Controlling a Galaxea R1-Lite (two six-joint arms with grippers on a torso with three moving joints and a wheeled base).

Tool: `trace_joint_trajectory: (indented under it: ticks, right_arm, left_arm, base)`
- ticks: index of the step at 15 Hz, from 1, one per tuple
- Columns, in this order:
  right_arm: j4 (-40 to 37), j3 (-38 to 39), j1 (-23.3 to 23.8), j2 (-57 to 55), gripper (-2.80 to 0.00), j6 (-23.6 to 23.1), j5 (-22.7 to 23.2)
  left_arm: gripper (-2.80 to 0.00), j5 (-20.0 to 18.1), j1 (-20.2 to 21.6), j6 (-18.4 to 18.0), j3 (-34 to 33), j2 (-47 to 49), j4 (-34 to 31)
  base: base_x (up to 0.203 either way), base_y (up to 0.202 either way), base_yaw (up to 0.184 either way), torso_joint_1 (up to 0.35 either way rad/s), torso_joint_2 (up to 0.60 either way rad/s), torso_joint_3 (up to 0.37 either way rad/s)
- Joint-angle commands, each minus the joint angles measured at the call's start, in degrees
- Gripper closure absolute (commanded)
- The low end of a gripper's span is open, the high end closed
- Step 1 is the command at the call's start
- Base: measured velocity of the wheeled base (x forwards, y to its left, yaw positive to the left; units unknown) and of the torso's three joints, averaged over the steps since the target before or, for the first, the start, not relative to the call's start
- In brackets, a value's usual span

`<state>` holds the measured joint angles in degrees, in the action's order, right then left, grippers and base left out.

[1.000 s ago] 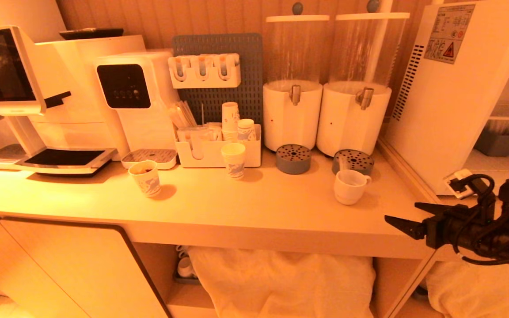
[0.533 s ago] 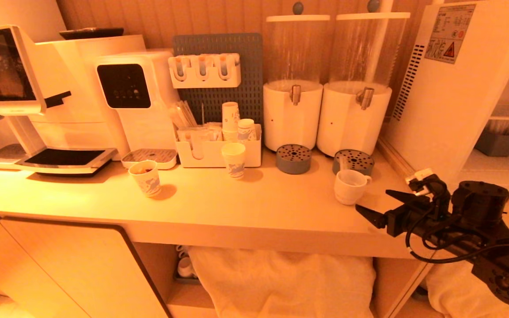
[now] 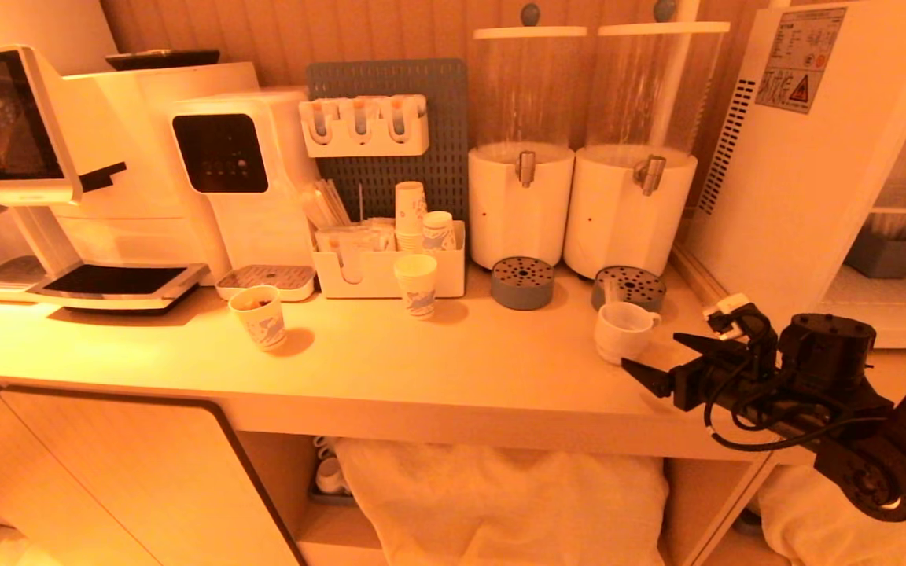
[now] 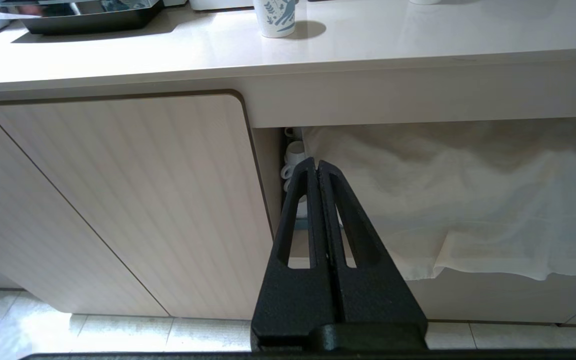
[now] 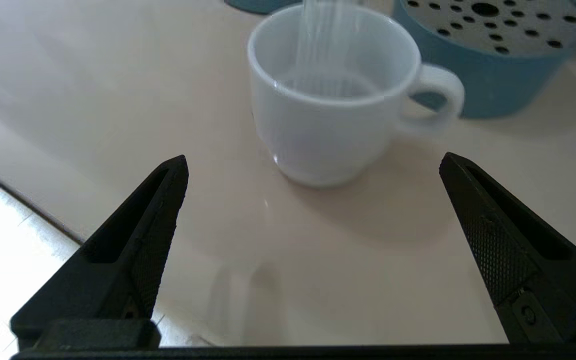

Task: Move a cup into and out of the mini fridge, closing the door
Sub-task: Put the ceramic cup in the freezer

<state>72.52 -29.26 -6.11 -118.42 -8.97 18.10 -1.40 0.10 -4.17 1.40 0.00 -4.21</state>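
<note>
The white cup (image 3: 622,330) stands upright on the counter (image 3: 453,377), its handle turned toward the mini fridge (image 3: 807,173) at the far right. My right gripper (image 3: 652,354) hovers low over the counter just in front and to the right of the cup, open, with nothing between its fingers. In the right wrist view the cup (image 5: 328,100) sits a little beyond the tips of that gripper (image 5: 313,162), centred on the gap. Shelves show at the fridge's front; I cannot make out the door. My left gripper (image 4: 316,165) is shut and parked below the counter, facing the cabinet.
A blue perforated drip tray (image 3: 628,287) sits right behind the cup under a white dispenser (image 3: 626,208). Two paper cups (image 3: 416,284) (image 3: 260,316) stand further left. The counter's front edge lies under my right arm. White cloth (image 3: 500,495) hangs beneath.
My right arm has swung to the left, from off the counter's front right corner to just short of the cup, its fingers open throughout. The cup has not moved.
</note>
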Motion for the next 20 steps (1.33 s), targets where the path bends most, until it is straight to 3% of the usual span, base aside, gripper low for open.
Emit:
trace_joint_trajectory:
  ticks: [1, 14, 20]
  right_arm:
    - [0.21, -1.36, -0.06, -1.16, -2.80, -0.08, 0.09]
    - [-5.09, -13.28, -0.40, -7.63, -2.80, -0.13, 0.09]
    - [-5.73, -15.22, -0.40, -9.28, -2.80, -0.08, 0.00]
  left_arm:
    - [0.00, 0.00, 0.04, -0.05, 0.00, 0.00, -0.01]
    - [0.00, 0.26, -0.01, 0.22, 0.00, 0.00, 0.16]
    - [0.00, 0.35, -0.01, 0.22, -0.08, 0.00, 0.43]
  base:
    - [0.000, 0.000, 0.000, 0.000, 0.00, 0.000]
    - [0.000, 0.000, 0.000, 0.000, 0.00, 0.000]
    - [0.000, 0.000, 0.000, 0.000, 0.00, 0.000]
